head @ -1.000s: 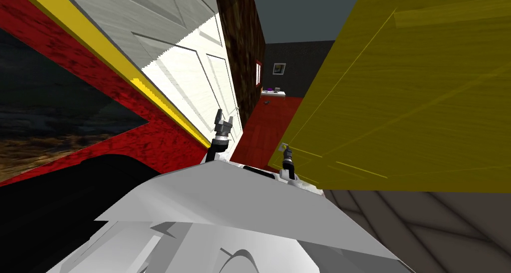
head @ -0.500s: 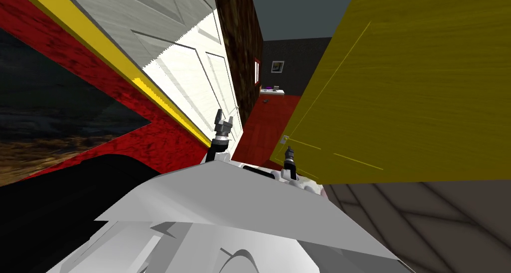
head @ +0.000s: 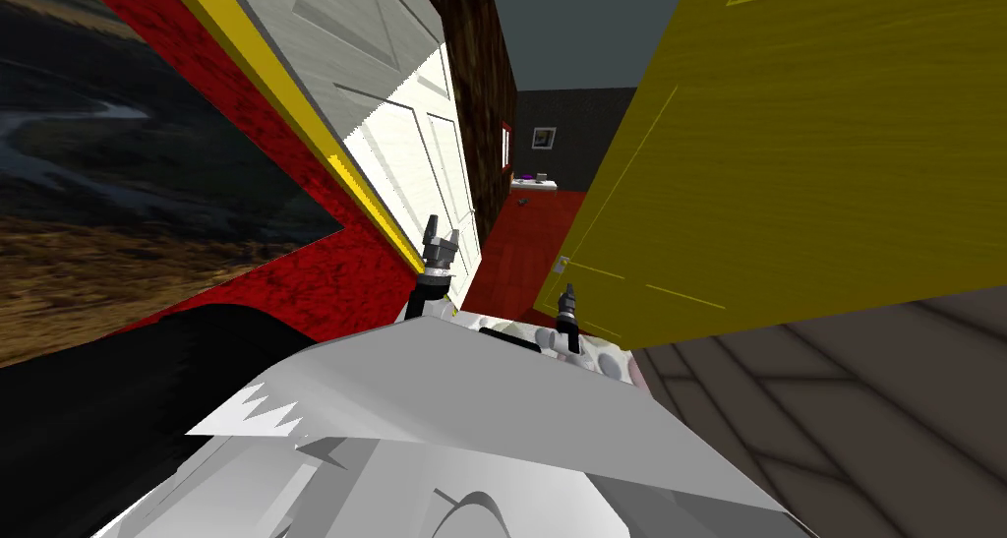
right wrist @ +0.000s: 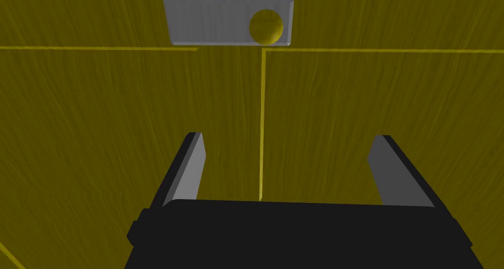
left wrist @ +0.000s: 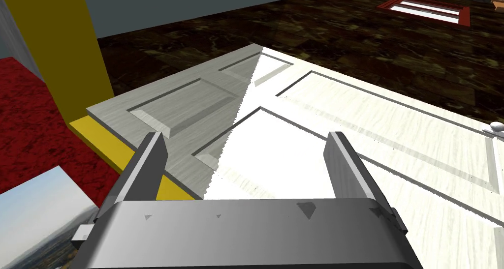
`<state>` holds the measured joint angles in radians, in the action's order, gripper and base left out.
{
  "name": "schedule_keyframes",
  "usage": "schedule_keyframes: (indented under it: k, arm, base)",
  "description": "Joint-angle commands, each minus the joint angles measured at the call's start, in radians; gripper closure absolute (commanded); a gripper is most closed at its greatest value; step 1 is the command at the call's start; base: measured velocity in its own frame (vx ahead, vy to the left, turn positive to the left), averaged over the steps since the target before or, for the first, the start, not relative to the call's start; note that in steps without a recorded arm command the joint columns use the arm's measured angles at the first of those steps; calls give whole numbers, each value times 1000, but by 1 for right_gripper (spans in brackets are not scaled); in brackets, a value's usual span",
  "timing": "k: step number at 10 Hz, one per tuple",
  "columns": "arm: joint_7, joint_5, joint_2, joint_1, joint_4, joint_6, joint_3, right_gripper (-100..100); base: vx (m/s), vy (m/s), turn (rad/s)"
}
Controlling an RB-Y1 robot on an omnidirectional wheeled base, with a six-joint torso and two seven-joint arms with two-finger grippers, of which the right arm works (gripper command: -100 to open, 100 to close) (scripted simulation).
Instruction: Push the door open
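Door (head: 787, 149): yellow, grained, panelled with thin lines. Located on the right, standing ajar, with a gap at its left edge onto red floor (head: 521, 237) running to the far room.

Fittings: grey plate (right wrist: 216, 22) with a round yellow knob (right wrist: 266, 26), set by the free edge.

Handling, as judged: rigid flat slab on hinges, likely moderate in weight and yielding to steady pressure. Not fragile. Face smooth, so thin blades liable to skid if pressed at a slant. No grasp needed. Best contact on the bare face just beside the plate, far from the hinges, for most leverage. Knob best left alone.

Right gripper (right wrist: 288, 137): fingers apart, nothing between them, pointed square at the door's face below the plate. Very near in the head view (head: 566, 294); contact not confirmable.

Left gripper (left wrist: 246, 134): fingers apart, empty, aimed at a white door (left wrist: 344, 118) on the left, near it but not seen to touch.

White door's surround: yellow frame (head: 295, 119) along its left side.

Risk, as judged: sideways load on the blades if the push drifts off square.
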<state>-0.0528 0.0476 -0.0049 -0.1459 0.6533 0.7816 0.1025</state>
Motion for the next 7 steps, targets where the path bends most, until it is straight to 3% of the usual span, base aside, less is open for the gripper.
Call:
schedule_keyframes:
  k: [1,4,7]
  arm:
    - [-1,1,-16,0,-2,4,2,-100]
    - [-1,3,-29,1,-5,9,6,-100]
    - [-3,6,-35,2,-9,17,12,-100]
  base:
    - [85,-2,24]
    - [164,-16,18]
    - [233,-14,29]
